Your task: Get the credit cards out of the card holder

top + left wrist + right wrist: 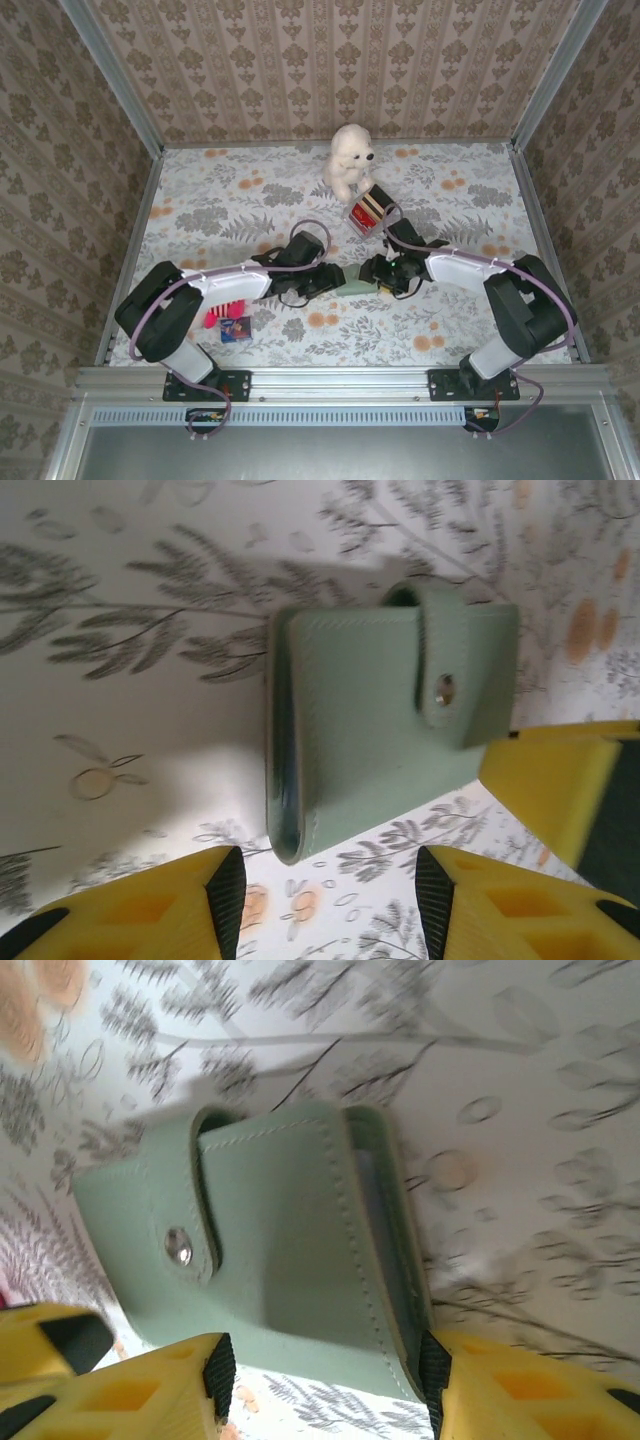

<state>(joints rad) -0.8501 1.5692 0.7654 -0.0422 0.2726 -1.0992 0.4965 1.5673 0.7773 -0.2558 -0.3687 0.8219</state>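
Two grippers meet at the middle of the table [230, 200], one on each side of the holder [357, 284]. The left gripper [325, 279] comes at it from the left and the right gripper [383, 272] from the right, and the holder lies flat on the flowered cloth between them.

The holder is folded closed, with its tab [440, 655] wrapped over the edge and fastened by a metal snap [445, 689]. Whatever it holds is hidden.

In the left wrist view, the left gripper's fingers [150, 910] stand wide apart. The holder lies just beyond their tips, with its near corner over the gap and its spine side towards the camera. One yellow finger of the right gripper pokes in at the right, just beside the holder's tab end.

In the right wrist view, the right gripper's fingers [530, 1390] are also spread. The holder's near edge sits between the two black pads, with one pad beside its open side, where paler pockets [375, 1210] show. Whether the pads touch it I cannot tell.

Behind the holder are a striped box [366, 213] and a white plush bear [350, 160]. A red thing [222, 312] and a blue packet [236, 330] lie well apart from it, by the left arm.
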